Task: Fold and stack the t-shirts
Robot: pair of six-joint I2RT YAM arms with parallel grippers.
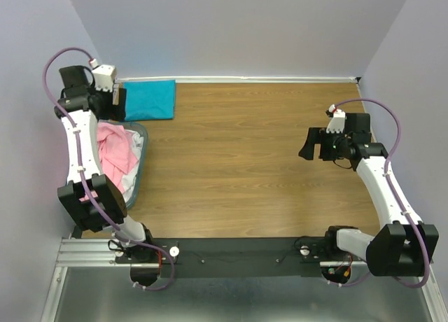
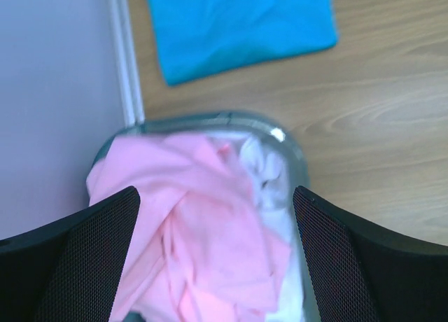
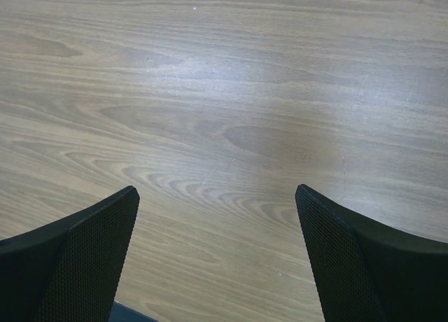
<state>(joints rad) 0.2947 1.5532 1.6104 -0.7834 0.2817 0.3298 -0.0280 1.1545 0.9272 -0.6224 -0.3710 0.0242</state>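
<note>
Upper left, the left gripper point(image 1: 120, 103), jaws spread and empty, hangs over a crumpled pink t-shirt point(image 1: 112, 143) in a basket point(image 1: 144, 141), a flat teal t-shirt point(image 1: 149, 100) just beyond; the right gripper point(image 1: 308, 143) gapes empty at mid-right.

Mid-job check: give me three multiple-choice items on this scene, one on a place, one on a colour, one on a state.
1. The folded teal t-shirt lies on the table's: A near right corner; B far left corner; C middle.
2. The topmost shirt in the basket is: A white; B teal; C pink.
3. The left pincer is: A open, empty; B shut on cloth; C hidden.
Key: B, it lies beyond the basket; C, the pink t-shirt covers white cloth; A, its fingers stand apart.
</note>
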